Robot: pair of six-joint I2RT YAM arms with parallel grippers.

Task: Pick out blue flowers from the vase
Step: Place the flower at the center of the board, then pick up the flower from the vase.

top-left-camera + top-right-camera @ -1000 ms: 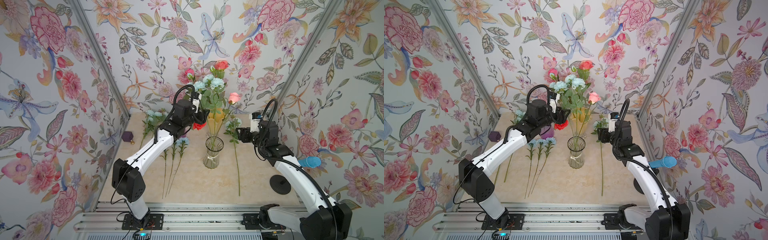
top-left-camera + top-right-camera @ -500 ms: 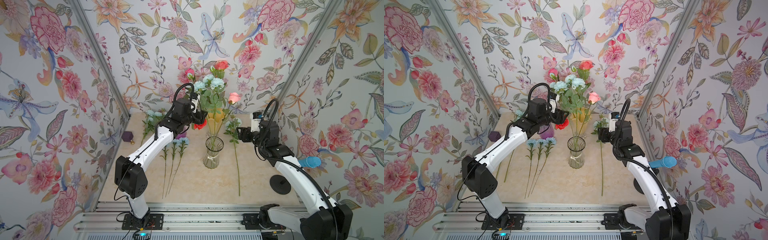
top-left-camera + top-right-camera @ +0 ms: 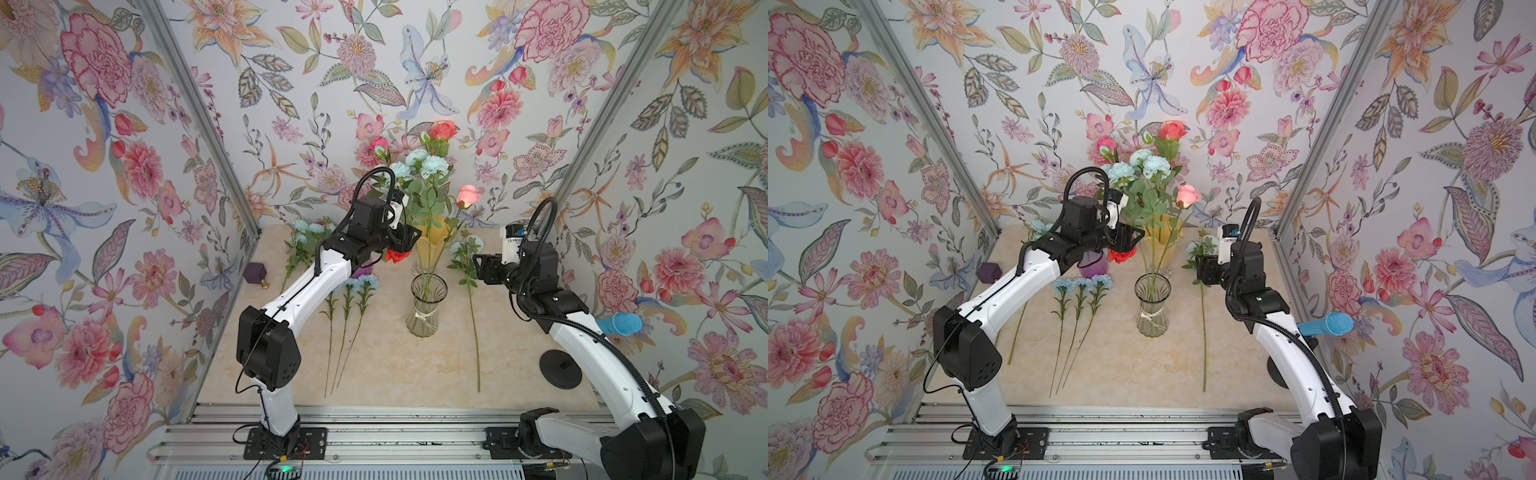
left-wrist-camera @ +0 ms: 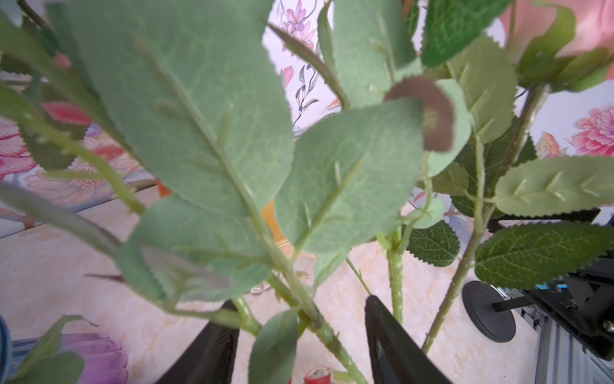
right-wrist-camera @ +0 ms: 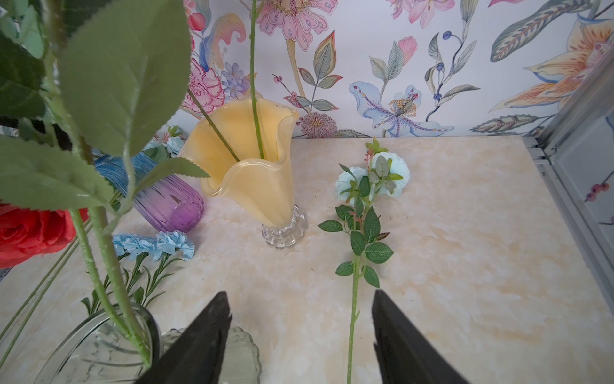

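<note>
The clear glass vase stands mid-table with blue flowers among roses. My left gripper is in among the stems above the vase. In the left wrist view it is open, with a leafy green stem between its jaws touching neither; the bloom is out of that view. My right gripper hangs open and empty right of the vase, over a blue spray lying on the table. Three single blue flowers lie left of the vase.
A yellow vase and a purple vase stand behind the glass one. A red rose hangs under my left gripper. A blue microphone on a black stand is at the right, and a purple cube at the left wall.
My left gripper has edged further in among the stems above the vase. The right arm has hardly moved.
</note>
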